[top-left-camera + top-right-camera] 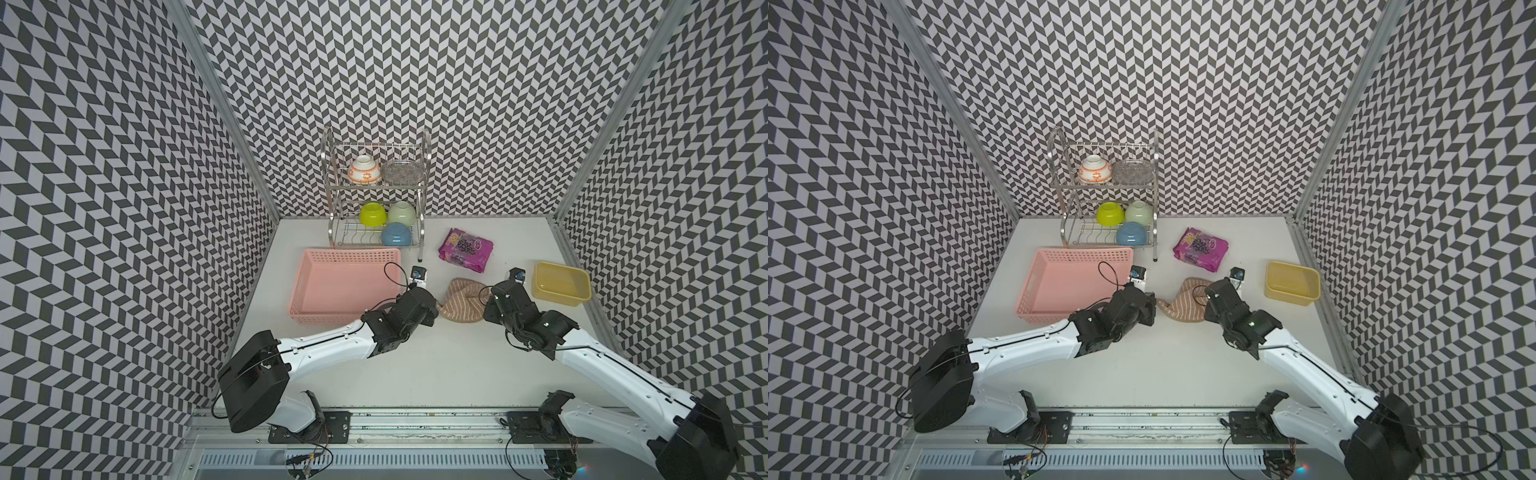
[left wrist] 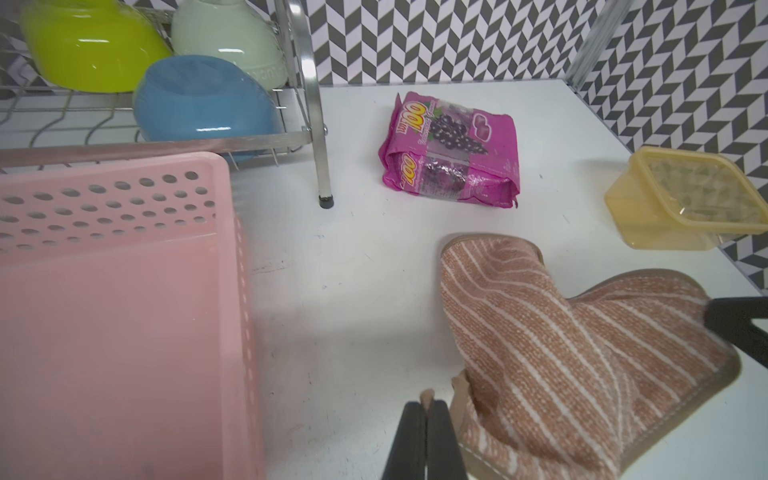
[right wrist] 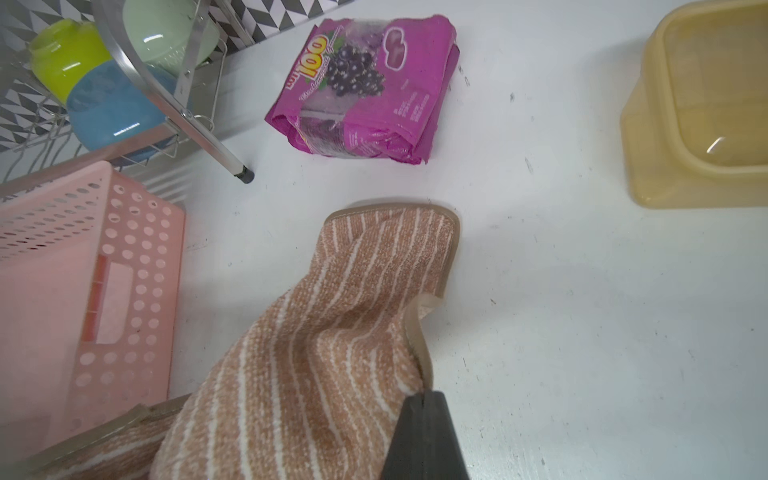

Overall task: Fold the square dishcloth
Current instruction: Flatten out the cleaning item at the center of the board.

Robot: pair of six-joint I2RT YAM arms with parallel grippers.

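Looking at the dishcloth [image 1: 461,305] bunched up in the middle of the table [image 1: 415,365], between the basket [image 1: 316,257] and the tub [image 1: 561,266], near the packet [image 1: 465,249]. Pinched at one corner by the left gripper [image 2: 427,409], clamped tight on the edging. Grabbed on the opposite edge by the right gripper [image 3: 424,401], also clenched on fabric. Draped in a saggy fold between the two, far corner lying on the table.

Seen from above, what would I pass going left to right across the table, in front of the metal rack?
pink basket → brown striped dishcloth → yellow tub
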